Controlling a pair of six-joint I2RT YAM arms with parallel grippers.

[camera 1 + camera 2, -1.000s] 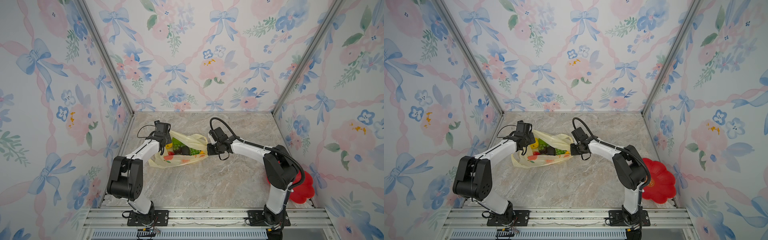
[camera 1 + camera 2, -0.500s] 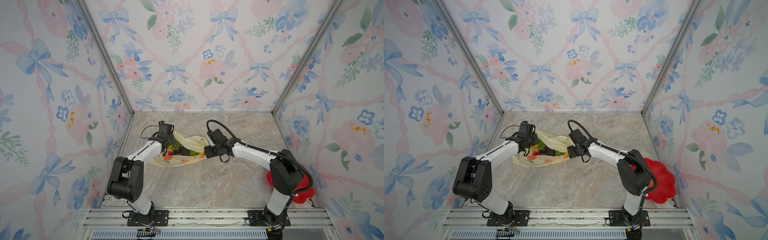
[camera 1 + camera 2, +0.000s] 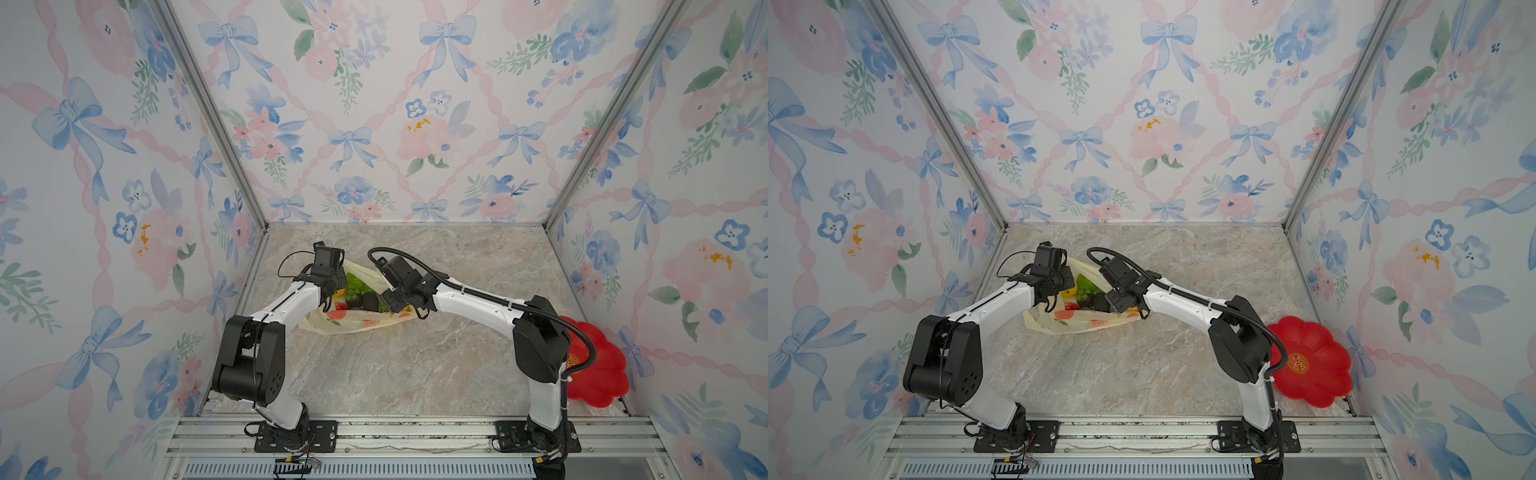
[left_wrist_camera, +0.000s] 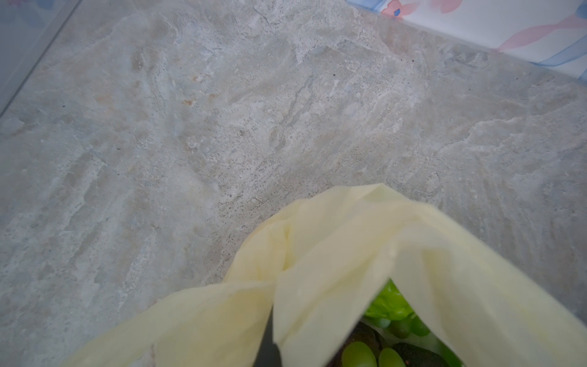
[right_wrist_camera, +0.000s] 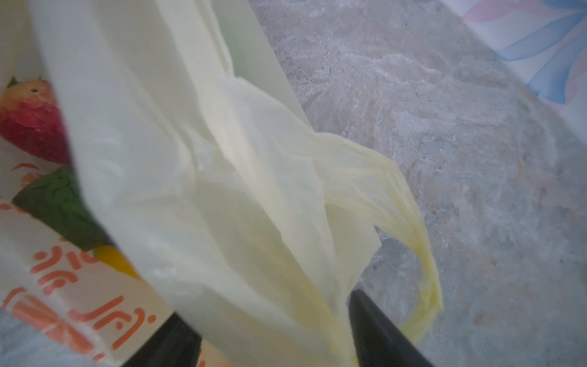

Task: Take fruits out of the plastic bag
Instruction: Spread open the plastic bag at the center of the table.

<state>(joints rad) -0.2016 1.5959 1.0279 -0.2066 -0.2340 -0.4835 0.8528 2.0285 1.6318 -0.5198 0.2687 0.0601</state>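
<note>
**Both grippers at the bag's mouth, fruits inside**

The left gripper is clamped on the bag. In its wrist view a fold of pale yellow film is pinched against one dark finger, and the film slopes away from the gripper like a tent.

The bag lies on the table between the two grippers. Its mouth gapes between them and its printed body spreads out on the near side of both.

The fruits are all inside the bag, showing through the mouth. Green grapes sit just below the left gripper, with something dark beside them. A strawberry lies deeper in, ahead of the right gripper. A bit of yellow peeps out next to it, too hidden to name.

The right gripper reaches in from the opposite side, pressed against the bag. Its jaws stand partly apart, and a loose sheet of film hangs between the fingers without looking squeezed. A handle droops just past one finger onto the table.

Well off to the right of that gripper, by its arm's base, a red plate sits at the table's edge.
</note>
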